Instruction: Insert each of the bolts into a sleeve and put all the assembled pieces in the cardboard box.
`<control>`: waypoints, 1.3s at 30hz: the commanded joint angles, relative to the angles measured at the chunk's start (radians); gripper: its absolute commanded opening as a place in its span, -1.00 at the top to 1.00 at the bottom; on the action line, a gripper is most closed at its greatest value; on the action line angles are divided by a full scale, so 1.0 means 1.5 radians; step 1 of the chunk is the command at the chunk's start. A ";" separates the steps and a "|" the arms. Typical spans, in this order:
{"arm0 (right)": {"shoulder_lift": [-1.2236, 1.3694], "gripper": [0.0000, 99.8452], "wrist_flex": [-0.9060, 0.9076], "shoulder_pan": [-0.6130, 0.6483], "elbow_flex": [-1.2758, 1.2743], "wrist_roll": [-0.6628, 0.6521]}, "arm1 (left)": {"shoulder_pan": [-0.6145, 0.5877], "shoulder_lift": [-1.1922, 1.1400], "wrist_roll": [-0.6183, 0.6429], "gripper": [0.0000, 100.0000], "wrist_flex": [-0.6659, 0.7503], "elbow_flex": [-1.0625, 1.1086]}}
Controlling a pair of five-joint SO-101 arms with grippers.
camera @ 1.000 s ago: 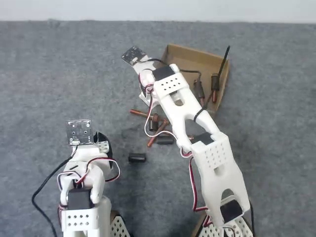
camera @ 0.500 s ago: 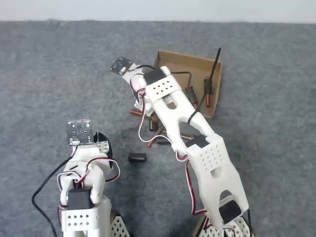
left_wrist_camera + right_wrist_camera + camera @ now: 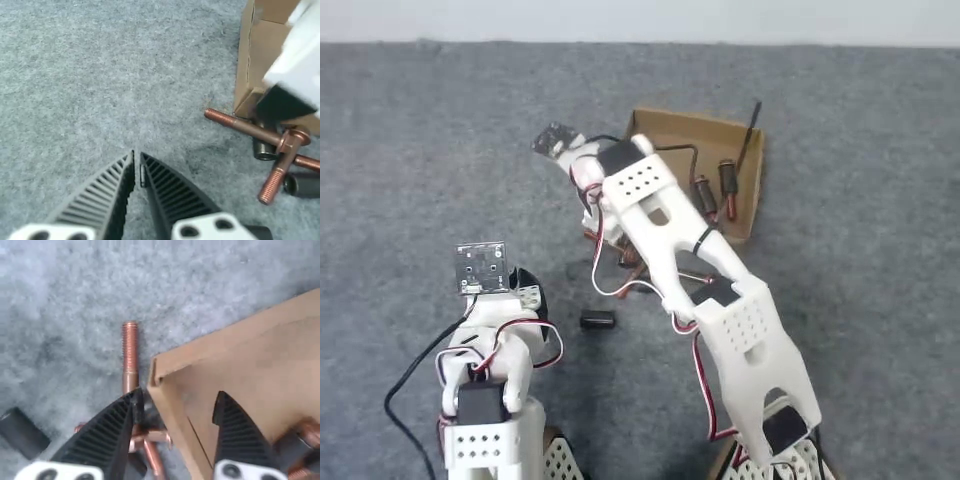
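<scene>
The cardboard box (image 3: 695,122) lies on the grey carpet with two assembled pieces (image 3: 716,190) inside. My right gripper (image 3: 172,412) is open and straddles the box's left corner wall (image 3: 165,365), one finger inside and one outside. A copper bolt (image 3: 130,352) lies just outside that corner, with a black sleeve (image 3: 22,432) near it. More bolts (image 3: 250,127) and sleeves (image 3: 262,147) lie crossed beside the box, partly hidden under the right arm. One loose sleeve (image 3: 598,320) lies apart. My left gripper (image 3: 136,162) is shut and empty over bare carpet, also seen from above (image 3: 525,287).
A thin black cable tie's tail sticks out from the right arm over the box. The right arm (image 3: 670,240) stretches across the pile of parts. Grey carpet runs open to the left of the box and on the far right.
The right arm has swung left, and the cardboard box has shifted left and slightly nearer with it. The left arm has not moved.
</scene>
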State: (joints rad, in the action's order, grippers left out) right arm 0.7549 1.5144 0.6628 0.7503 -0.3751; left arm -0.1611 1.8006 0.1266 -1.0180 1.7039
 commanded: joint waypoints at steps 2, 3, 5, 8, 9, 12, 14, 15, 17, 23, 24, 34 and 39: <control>-0.116 0.67 0.095 -0.025 0.103 0.009 | -0.001 0.010 -0.007 0.97 0.002 -0.012; -0.129 0.68 0.122 -0.026 0.118 0.010 | -0.001 0.010 -0.007 0.97 0.002 -0.012; -0.154 0.72 0.168 -0.027 0.136 0.013 | -0.001 0.010 -0.007 0.97 0.002 -0.012; -0.187 0.80 0.188 -0.033 0.133 0.068 | -0.001 0.010 -0.007 0.97 0.002 -0.012; -0.199 0.82 0.188 -0.043 0.117 0.080 | -0.001 0.010 -0.007 0.97 0.002 -0.012; -0.249 0.82 0.188 -0.050 0.034 0.053 | -0.001 0.010 -0.007 0.97 0.002 -0.012; -0.293 0.82 0.188 -0.041 -0.035 0.024 | -0.001 0.010 -0.007 0.97 0.002 -0.012; -0.318 0.83 0.187 -0.038 -0.070 0.015 | -0.001 0.010 -0.007 0.97 0.002 -0.012; -0.367 0.82 0.186 -0.030 -0.131 0.011 | -0.001 0.010 -0.007 0.97 0.002 -0.012; -0.488 0.82 0.176 -0.020 -0.278 0.009 | -0.001 0.010 -0.007 0.97 0.002 -0.012; -0.501 0.82 0.176 -0.020 -0.299 0.008 | -0.001 0.010 -0.007 0.97 0.002 -0.012; -0.582 0.82 0.162 -0.011 -0.489 -0.132 | -0.001 0.010 -0.007 0.97 0.002 -0.012; -0.613 0.82 0.036 0.031 -0.660 -0.198 | -0.001 0.010 -0.007 0.97 0.002 -0.012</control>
State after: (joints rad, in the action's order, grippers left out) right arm -0.0890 1.6771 0.6782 -0.1289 -0.6114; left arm -0.1611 1.8006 0.1250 -1.0180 1.7039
